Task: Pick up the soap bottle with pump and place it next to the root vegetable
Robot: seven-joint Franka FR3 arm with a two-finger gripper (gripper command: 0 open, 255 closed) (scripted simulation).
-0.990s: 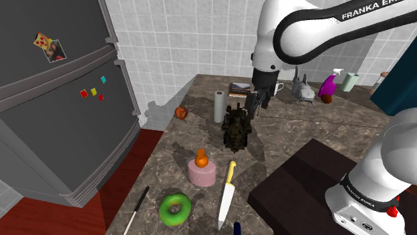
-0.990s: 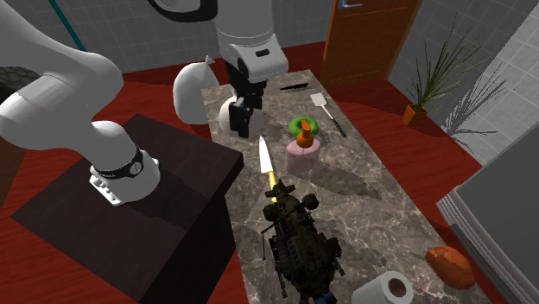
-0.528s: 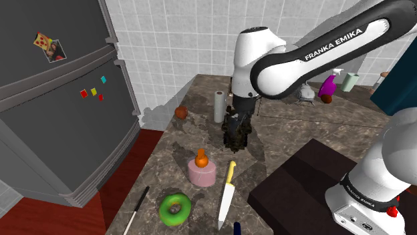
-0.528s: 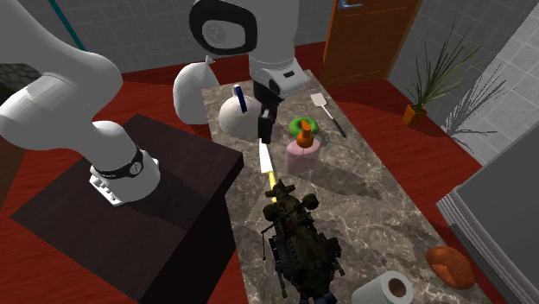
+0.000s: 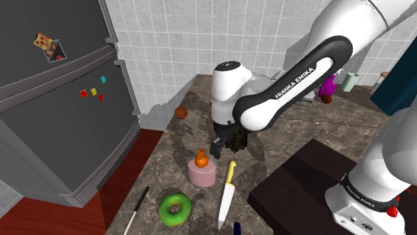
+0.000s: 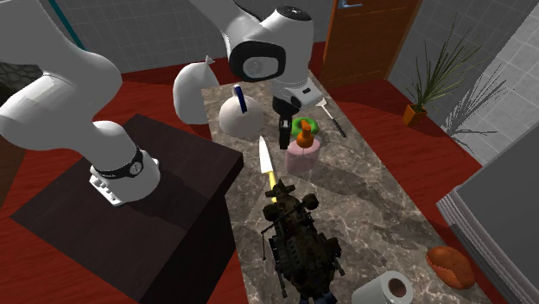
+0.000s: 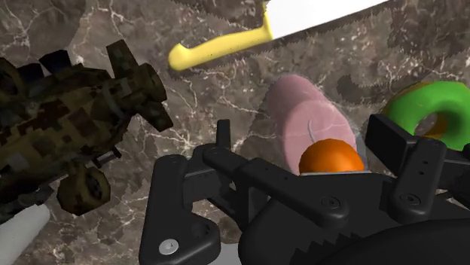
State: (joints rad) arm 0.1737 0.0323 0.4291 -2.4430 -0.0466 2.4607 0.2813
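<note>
The soap bottle [image 5: 202, 171] is a short pink cylinder with an orange pump top, standing upright on the marble counter [image 5: 281, 133]. It also shows in the second exterior view [image 6: 303, 148] and the wrist view [image 7: 305, 113]. The root vegetable [image 5: 180, 112] is a brown-orange lump near the counter's fridge-side edge, well away from the bottle [image 6: 449, 264]. My gripper [image 5: 217, 145] hangs just above and beside the bottle [image 6: 285, 135], open and holding nothing. In the wrist view the gripper [image 7: 305, 147] has the orange pump top between its spread fingers, which do not touch it.
A camouflage toy vehicle [image 6: 298, 243] lies behind the gripper. A yellow-handled knife [image 5: 227, 193] and a green ring [image 5: 175, 208] lie close to the bottle. A paper roll [image 6: 389, 289] stands past the toy. The grey fridge [image 5: 53, 120] flanks the counter, and the dark stand [image 5: 301, 187] is opposite.
The arm swung down from the dark stand's side of the counter to just above the soap bottle. The fingers stayed open. Nothing on the counter moved.
</note>
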